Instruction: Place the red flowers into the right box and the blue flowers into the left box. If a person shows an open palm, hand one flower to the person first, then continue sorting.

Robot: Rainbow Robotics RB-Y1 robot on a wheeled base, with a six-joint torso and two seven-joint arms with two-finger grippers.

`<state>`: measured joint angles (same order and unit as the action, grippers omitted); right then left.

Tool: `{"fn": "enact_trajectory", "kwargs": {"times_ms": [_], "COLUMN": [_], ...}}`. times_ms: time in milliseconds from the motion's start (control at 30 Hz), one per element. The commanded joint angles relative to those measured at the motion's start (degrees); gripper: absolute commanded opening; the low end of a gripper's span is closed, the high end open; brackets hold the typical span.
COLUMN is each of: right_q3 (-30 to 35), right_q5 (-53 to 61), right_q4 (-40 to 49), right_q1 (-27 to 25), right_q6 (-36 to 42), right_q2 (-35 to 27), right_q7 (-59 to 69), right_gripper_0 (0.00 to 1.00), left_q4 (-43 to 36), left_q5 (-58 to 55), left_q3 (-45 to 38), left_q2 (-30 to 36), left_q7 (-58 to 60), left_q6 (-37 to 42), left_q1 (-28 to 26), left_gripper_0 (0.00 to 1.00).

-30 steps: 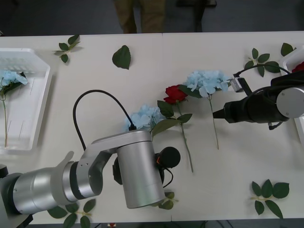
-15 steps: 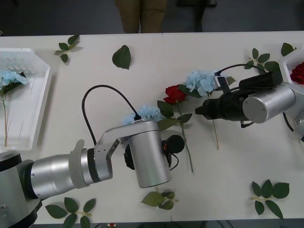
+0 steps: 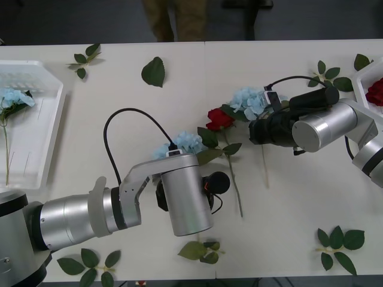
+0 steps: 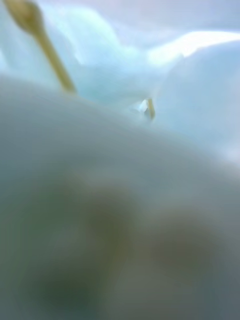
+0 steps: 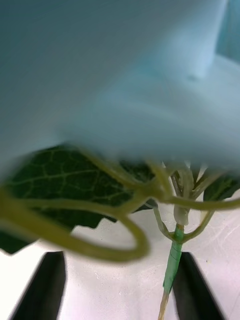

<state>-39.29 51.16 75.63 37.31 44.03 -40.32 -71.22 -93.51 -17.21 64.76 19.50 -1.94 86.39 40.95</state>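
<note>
Your left gripper (image 5: 120,280) is spread wide around the near blue flower's (image 3: 182,143) stem at table centre; close low on the stem, under the leaves, then carry it to the left box (image 3: 36,128). Farther off, your right gripper (image 3: 258,128) is buried in the second blue flower (image 3: 248,100); can't tell its fingers. Move one arm at a time.

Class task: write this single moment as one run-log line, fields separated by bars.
left gripper: open astride blue hydrangea stem | right gripper: at second blue hydrangea | red rose: on table
</note>
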Motion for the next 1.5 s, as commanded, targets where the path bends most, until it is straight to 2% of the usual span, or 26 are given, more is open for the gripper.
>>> {"fn": "enact_trajectory", "kwargs": {"times_ms": [33,133,300,433,567,667,833,1067,1300,1400,1500], "right_q3": [0.7,2.1,8.8,14.4,17.9,19.9,20.7,20.7,20.7,20.7,20.7], "right_q5": [-0.1,0.8,9.1,16.6,25.7,37.3,45.6,57.1,67.0,70.0,78.7], "right_q4": [1.3,3.9,9.3,12.3,13.1,11.9,11.5,11.1,7.8,6.5,4.5], "right_q1": [2.8,2.8,2.8,2.8,2.8,2.8,2.8,2.3,1.7,1.8,1.5], "right_q6": [-0.8,0.5,9.4,14.6,14.8,12.9,10.6,5.3,2.0,2.0,2.0], "right_q2": [-0.1,-2.0,-5.9,-6.5,-5.9,-5.7,-5.7,-4.4,-1.2,-0.5,1.2], "right_q7": [2.0,2.0,0.8,-0.9,-6.4,-11.6,-21.9,-35.1,-45.9,-48.6,-54.4], "right_gripper_0": [0.0,0.0,0.0,0.0,0.0,0.0,0.0,0.0,0.0,0.0,0.0], "left_q4": [-0.5,-0.5,-0.5,-0.5,-0.5,-0.8,-5.9,-14.8,-15.1,-14.9,-12.0], "left_q5": [0.3,0.3,0.4,0.4,0.5,-0.8,-7.1,-18.8,-25.0,-25.1,-25.7], "left_q3": [1.0,1.0,1.0,1.0,1.0,-0.4,-7.6,-23.1,-39.9,-43.8,-51.6], "left_q2": [-0.5,-0.6,-0.6,-0.6,-0.5,0.6,4.8,12.1,12.8,13.5,17.1], "left_q7": [-2.4,-2.3,-2.5,-2.5,-2.9,-6.7,-13.1,-26.4,-43.6,-48.5,-58.7], "left_q6": [-0.7,-0.7,-0.7,-0.7,-0.5,0.0,4.2,13.5,23.3,23.6,23.6], "left_q1": [2.1,2.2,2.1,2.1,2.1,2.1,2.1,2.1,2.0,2.1,2.0], "left_gripper_0": [0.0,0.0,0.0,0.0,0.0,0.0,0.0,0.0,0.0,0.0,0.0]}}
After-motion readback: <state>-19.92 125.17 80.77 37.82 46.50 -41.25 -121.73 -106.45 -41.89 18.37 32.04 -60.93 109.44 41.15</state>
